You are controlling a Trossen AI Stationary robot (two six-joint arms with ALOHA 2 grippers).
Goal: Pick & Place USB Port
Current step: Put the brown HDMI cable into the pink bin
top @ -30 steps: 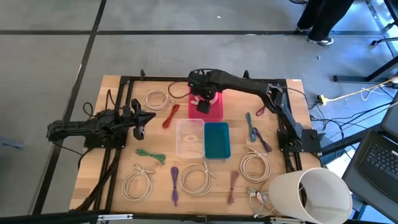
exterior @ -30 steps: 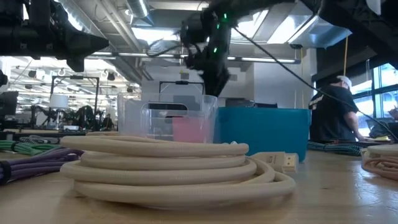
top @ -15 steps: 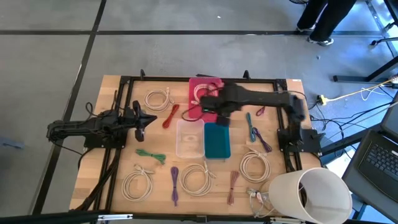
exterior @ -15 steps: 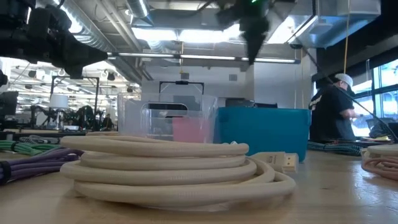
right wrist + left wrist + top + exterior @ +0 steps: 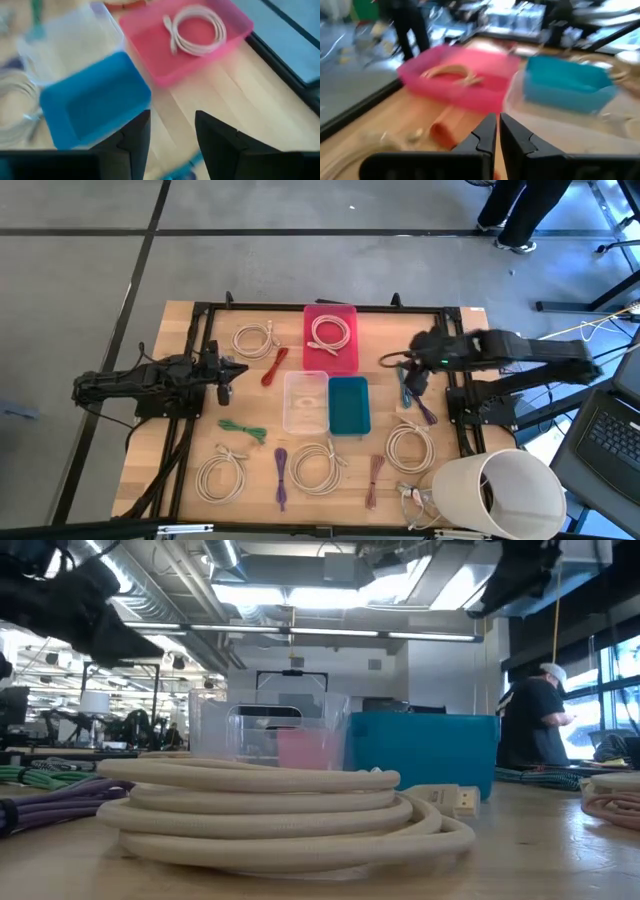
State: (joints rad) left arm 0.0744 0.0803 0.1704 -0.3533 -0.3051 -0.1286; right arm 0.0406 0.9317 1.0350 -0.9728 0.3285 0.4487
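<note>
My right gripper (image 5: 414, 379) hangs part open and empty over the teal cable (image 5: 402, 385): light, floppy; I'd pinch its bundled middle.

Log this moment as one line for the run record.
white cable: coiled in pink bin | right pincer: open, empty, over table right of blue bin | left pincer: shut, waiting at left side

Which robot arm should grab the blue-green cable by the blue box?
Probably the right. Its gripper is open and hovers right beside that cable, while the left gripper is shut and sits across the table near the red cable.
</note>
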